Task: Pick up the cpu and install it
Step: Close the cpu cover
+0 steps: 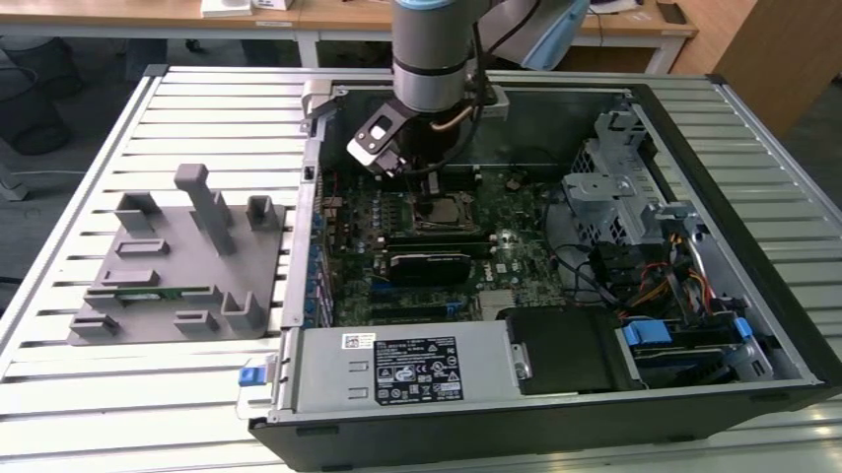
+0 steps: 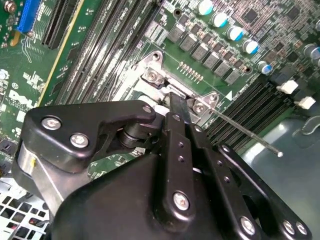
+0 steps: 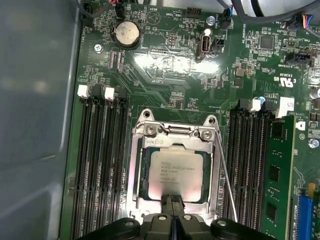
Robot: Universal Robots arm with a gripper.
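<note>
Clearly, the first wrist view shows the cpu (image 3: 176, 174) seated in its socket, end effector (image 3: 174, 201) fingers closed, empty.

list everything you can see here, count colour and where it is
computer case: one, black and grey, open on the slatted table
slatted table: one, silver, under the case
fixture block: one, grey, on the table at the exterior view's left of the case
motherboard: one, green, inside the case
cpu: one, silvery, lying in its socket frame
socket frame: one, metal, around the cpu
memory stick: one, green, in a slot beside the socket
coin battery: one, silver, on the motherboard
gripper: one, black, fingers together at the cpu's edge
</note>
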